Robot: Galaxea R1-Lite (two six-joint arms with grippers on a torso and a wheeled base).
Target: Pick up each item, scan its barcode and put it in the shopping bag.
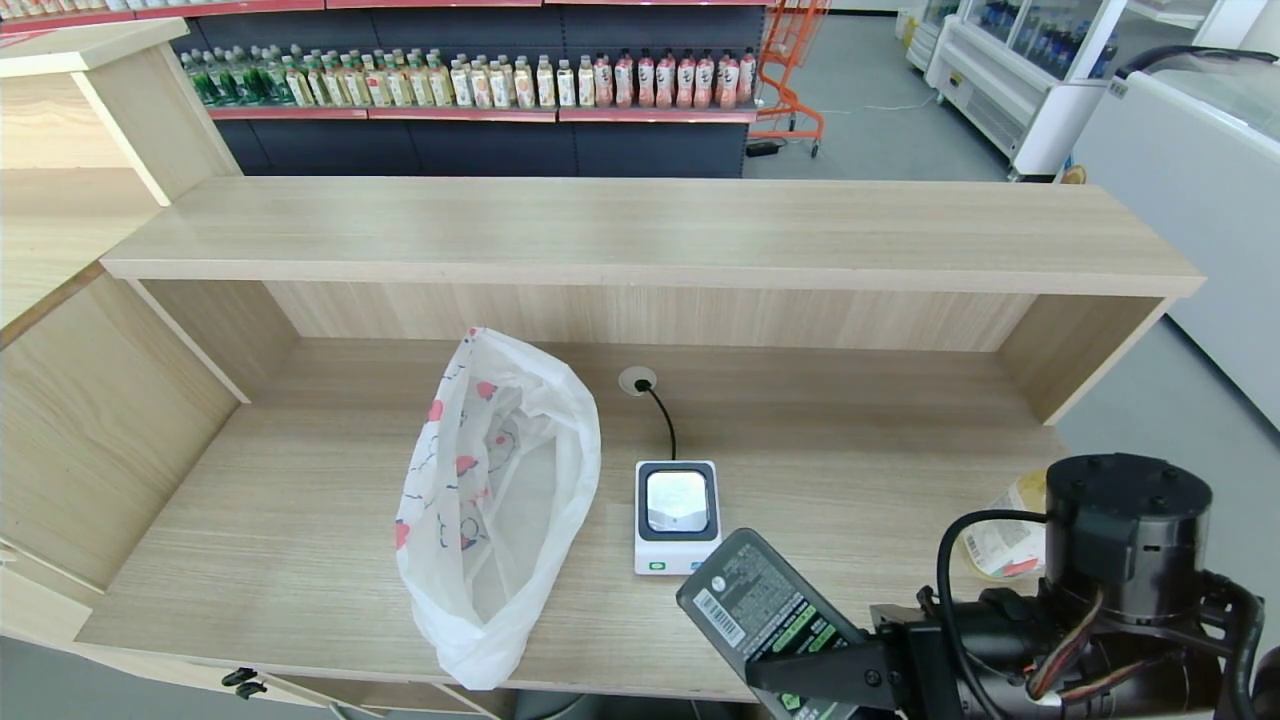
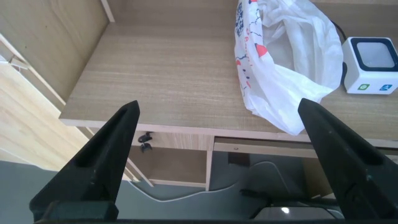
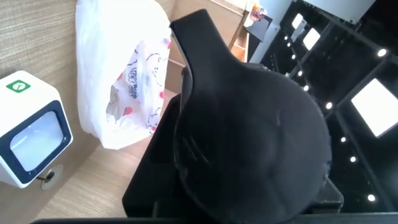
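Start at your left: the left gripper (image 2: 219, 109) hangs off the front edge of the wooden counter (image 1: 300, 520), higher than its top. Its two dark fingers (image 2: 112, 146) are spread wide with nothing between them.

Next along, you find the shopping bag (image 1: 497, 500) lying on the counter. It is thin white plastic with red hearts, and its mouth gapes upward. Its far end reaches back toward the counter's rear wall, and its rim spills slightly over the front lip.

Just beside the bag you see the scanner (image 1: 677, 515), a small white box with a dark-framed glass window facing up. A black cable (image 1: 662, 415) runs from its back to a round grommet (image 1: 637, 380) in the counter.

Right of the scanner and nearer you, a dark pouch (image 1: 755, 605) is held tilted above the counter's front edge. Its printed face and white barcode are turned up, and its upper corner is close to the scanner's front right corner. The right gripper (image 1: 790, 680) is clamped on the pouch's lower end.

Farthest right, a clear tub (image 1: 1005, 540) with a label lies on the counter, partly hidden behind the right arm.
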